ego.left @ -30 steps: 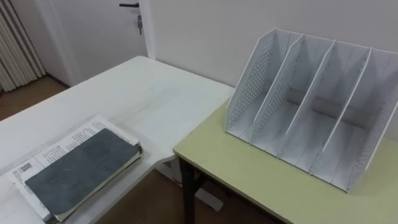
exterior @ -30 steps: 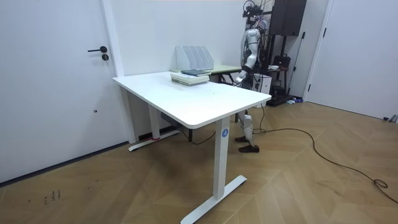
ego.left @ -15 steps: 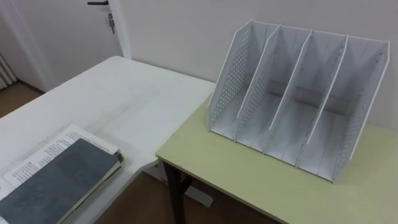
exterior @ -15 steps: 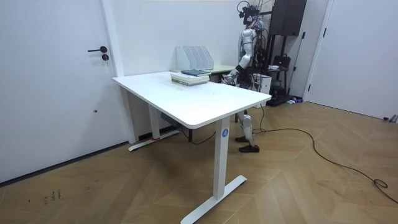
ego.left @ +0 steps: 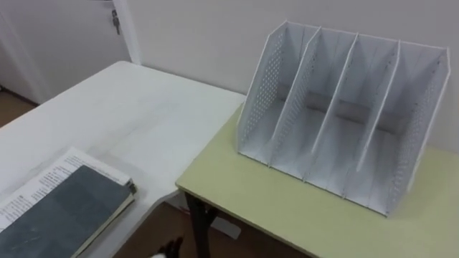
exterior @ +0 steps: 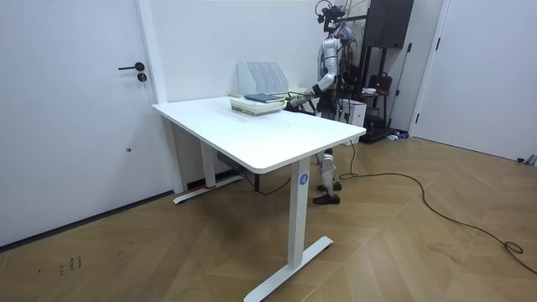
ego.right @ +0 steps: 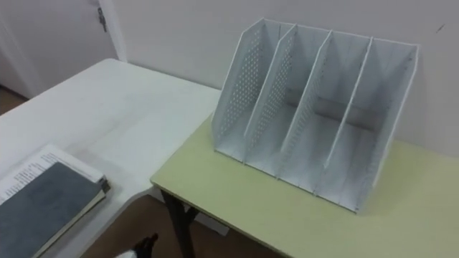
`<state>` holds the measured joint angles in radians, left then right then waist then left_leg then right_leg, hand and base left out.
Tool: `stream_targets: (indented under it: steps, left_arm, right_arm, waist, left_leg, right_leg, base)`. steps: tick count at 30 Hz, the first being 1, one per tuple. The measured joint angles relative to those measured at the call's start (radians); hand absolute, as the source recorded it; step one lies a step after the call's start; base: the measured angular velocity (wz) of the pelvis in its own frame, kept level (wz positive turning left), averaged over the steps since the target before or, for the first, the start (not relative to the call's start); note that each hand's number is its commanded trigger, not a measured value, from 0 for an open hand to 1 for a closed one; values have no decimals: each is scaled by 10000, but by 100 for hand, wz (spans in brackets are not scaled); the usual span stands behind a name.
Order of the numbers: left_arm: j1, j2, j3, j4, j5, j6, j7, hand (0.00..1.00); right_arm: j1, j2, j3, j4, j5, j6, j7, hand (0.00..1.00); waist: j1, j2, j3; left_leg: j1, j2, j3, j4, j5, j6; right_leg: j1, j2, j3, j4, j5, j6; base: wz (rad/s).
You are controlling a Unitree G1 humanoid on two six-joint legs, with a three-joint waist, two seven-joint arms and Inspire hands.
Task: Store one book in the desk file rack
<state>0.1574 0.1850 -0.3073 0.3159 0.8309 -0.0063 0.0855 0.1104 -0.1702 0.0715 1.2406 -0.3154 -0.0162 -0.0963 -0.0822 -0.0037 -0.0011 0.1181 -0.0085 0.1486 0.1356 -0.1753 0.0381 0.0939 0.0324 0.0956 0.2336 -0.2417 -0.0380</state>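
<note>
Dark book (ego.left: 61, 218) flat on the white worktop (ego.left: 143, 115), well apart from the file rack (ego.left: 344, 115).
Lies atop printed papers (ego.left: 50, 175); rack upright on the green worktop (ego.left: 287, 215); left hand (exterior: 292, 100) near the books, fingers apart or together: cannot tell.

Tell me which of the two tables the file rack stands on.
The file rack stands on the pale green table; the white table beside it carries the books.

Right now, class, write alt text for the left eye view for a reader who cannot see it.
An empty white file rack with four slots stands on a pale green desk. To its left, a dark grey book lies flat on printed white pages on a white table.
</note>
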Motion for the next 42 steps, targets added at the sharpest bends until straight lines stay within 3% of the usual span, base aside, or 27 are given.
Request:
stream_targets:
  steps: [1,2,3,5,6,7,8,9,10,12,15,18,25,29,32,42]
  left_arm:
    - [6,69,-99,-88,47,-16,73,0]
    - [8,215,-83,-96,64,-19,221,0]
    - [-30,300,157,-24,86,-14,296,0]
    - [-199,148,245,-145,288,-73,386,0]
    - [-162,148,246,-472,400,-225,545,0]
    - [-140,150,262,-621,520,-229,645,0]
    - [-133,182,282,-810,718,-245,845,0]
    - [-146,210,270,-954,857,-287,1115,0]
    - [-149,233,257,-1025,961,-293,1240,0]
    - [-152,236,118,-1143,1403,-402,1728,0]
    - [-141,239,81,-1211,1790,-671,2133,0]
    - [-136,301,86,-1541,1869,-800,2712,0]
    - [-138,322,64,-1822,2114,-1116,3466,0]
    - [-144,315,68,-1838,2026,-1200,3479,0]
    - [-164,319,84,-1992,2024,-1263,3586,0]
    - [-165,361,138,-2355,2024,-1266,4070,0]
  right_arm:
    - [-62,16,-3,77,-26,-48,57,0]
    - [-322,61,103,62,14,-122,122,0]
    - [-491,38,353,-68,84,-235,21,0]
    - [-481,-14,542,-90,276,-232,-107,0]
    - [-488,-79,540,2,270,-118,-94,0]
    - [-454,-105,542,2,261,-96,-93,0]
    - [-344,-172,550,13,265,-86,-62,0]
    - [-202,-81,547,20,277,-60,81,0]
    - [-146,-3,541,21,284,-49,142,0]
    - [-136,127,537,44,319,-48,232,0]
    - [-140,89,516,87,304,-44,224,0]
    - [-138,35,521,192,306,-47,218,0]
    - [-217,-2,555,486,307,-55,257,0]
    - [-225,-7,624,520,349,-49,289,0]
    - [-222,-20,628,533,394,-41,482,0]
    - [-240,21,634,749,397,-31,711,0]
  waist:
    - [140,38,5]
    - [294,203,71]
    - [165,342,61]
    - [-131,337,67]
    - [-196,201,155]
    - [-224,227,167]
    - [-250,288,183]
    - [-287,330,155]
    - [-286,211,194]
    - [-194,56,150]
    - [-46,58,67]
    - [7,74,48]
    - [-40,235,28]
    - [-28,223,135]
    - [11,212,149]
    - [39,201,128]
  left_leg:
    - [88,75,-314,-14,-1,0]
    - [171,349,-1058,-5,-43,-66]
    - [170,1054,-956,111,-203,-503]
    - [167,1458,-826,102,-263,-749]
    - [136,1412,-807,148,-260,-752]
    - [100,1402,-791,135,-236,-788]
    - [2,1365,-767,63,-61,-1096]
    - [-72,1294,-630,-96,-90,-1124]
    - [-84,1232,-538,-64,-91,-1119]
    - [-216,1032,-455,2,-133,-963]
    - [-232,824,-476,5,-162,-779]
    - [-187,689,-568,12,-125,-671]
    - [-158,651,-624,19,-106,-641]
    - [-15,656,-546,14,-106,-643]
    - [-24,659,-479,12,-106,-644]
    - [-8,660,-428,9,-106,-644]
  right_leg:
    - [-90,-12,-485,-247,18,14]
    - [-686,76,-1089,-882,307,-239]
    - [-1110,46,-1951,-839,1494,-306]
    - [-1071,-28,-2610,-816,1513,-344]
    - [-1025,-132,-2634,-856,1511,-339]
    - [-994,-144,-2662,-856,1510,-334]
    - [-902,-114,-2775,-821,1462,-252]
    - [-800,-129,-2893,-785,1420,-166]
    - [-753,-180,-2893,-788,1376,-88]
    - [-755,-282,-2888,-838,1338,119]
    - [-706,-483,-2892,-840,1390,312]
    - [-634,-616,-2961,-838,1405,406]
    - [-569,-659,-3015,-836,1360,455]
    - [-435,-658,-2934,-834,1242,471]
    - [-447,-658,-2935,-841,1223,465]
    - [-421,-659,-2937,-849,1216,466]
  base:
    - [-91]
    - [-106]
    - [-77]
    - [-17]
    - [-20]
    - [-8]
    - [19]
    - [27]
    - [31]
    - [24]
    - [8]
    - [10]
    - [5]
    - [1]
    - [1]
    - [0]
